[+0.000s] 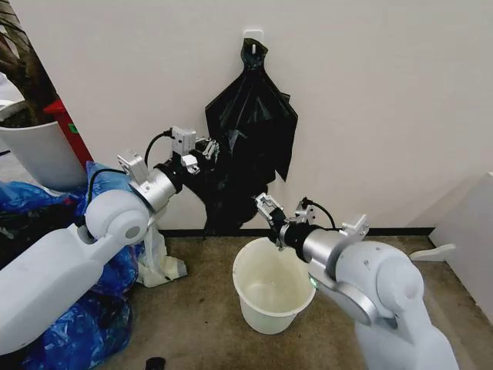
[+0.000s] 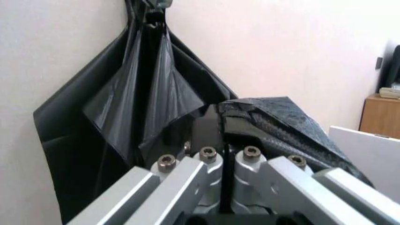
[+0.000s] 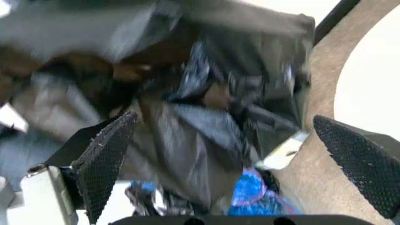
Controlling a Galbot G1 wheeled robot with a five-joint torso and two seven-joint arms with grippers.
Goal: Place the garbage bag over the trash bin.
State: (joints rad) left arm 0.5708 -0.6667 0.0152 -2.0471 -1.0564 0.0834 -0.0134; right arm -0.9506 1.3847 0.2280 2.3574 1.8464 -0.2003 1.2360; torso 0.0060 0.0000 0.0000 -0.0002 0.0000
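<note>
The garbage bag (image 1: 229, 202) is a thin, glossy black sheet hanging against the wall behind the trash bin. My left gripper (image 1: 206, 151) is shut on its upper edge, and the pinched plastic (image 2: 262, 117) bulges past the closed fingers (image 2: 206, 154). The trash bin (image 1: 271, 310), a cream-white round bucket, stands upright on the floor below. My right gripper (image 1: 271, 220) hovers open just above the bin's far rim, beside the bag's lower part. Its two textured pads (image 3: 103, 164) stand wide apart, with crumpled black bag (image 3: 200, 136) beyond them.
A fan-shaped bunch of black bags (image 1: 258, 116) hangs from a wall hook (image 1: 253, 37) right behind. Blue plastic bags (image 1: 77, 316) pile up at the left beside a white plant pot (image 1: 38, 158). A white bag (image 1: 163, 266) lies on the floor, and a white panel (image 1: 466, 231) stands at right.
</note>
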